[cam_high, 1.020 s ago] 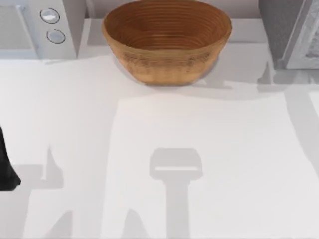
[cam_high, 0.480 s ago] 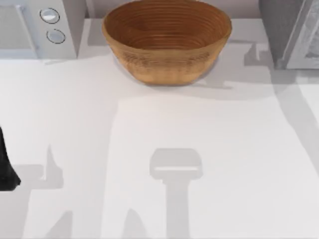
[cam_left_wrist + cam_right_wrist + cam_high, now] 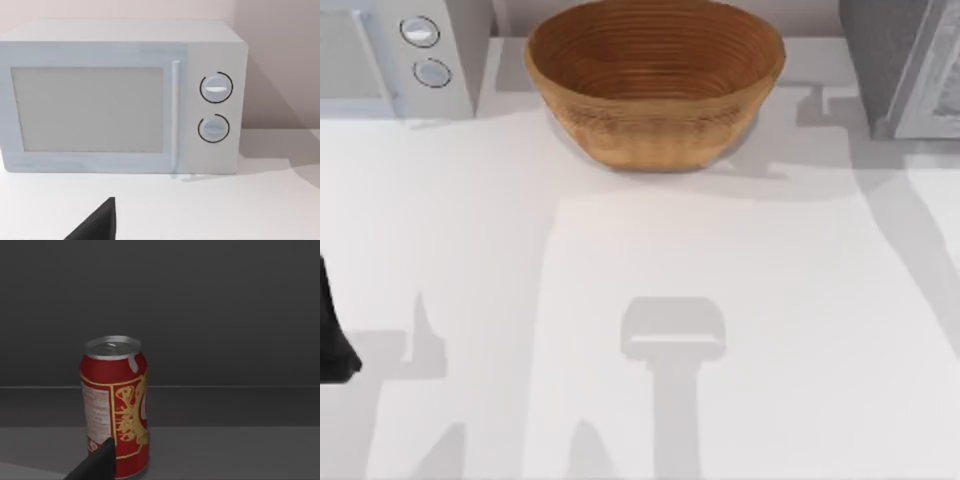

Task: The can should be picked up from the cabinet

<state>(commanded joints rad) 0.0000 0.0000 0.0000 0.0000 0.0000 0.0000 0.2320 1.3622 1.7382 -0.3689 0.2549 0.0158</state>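
A red can [image 3: 116, 407] with gold lettering and a silver top stands upright on a shelf inside the dark grey cabinet [image 3: 210, 315]. A black part of my right gripper [image 3: 95, 466] shows low in the right wrist view, just in front of the can's base and not around it. In the top view the cabinet [image 3: 885, 60] stands at the back right corner. My left arm [image 3: 332, 340] is parked at the left edge of the table, and a black part of the left gripper [image 3: 96, 225] points toward the microwave.
A brown woven bowl [image 3: 655, 80] sits at the back middle of the white table [image 3: 720, 260]. A white microwave [image 3: 395, 55] with two dials stands at the back left, with its door [image 3: 90, 110] closed. The cabinet's light door [image 3: 940, 80] stands open at the far right.
The right arm's shadow near the cabinet has slid toward the back of the table and a little left. The left arm has not moved.
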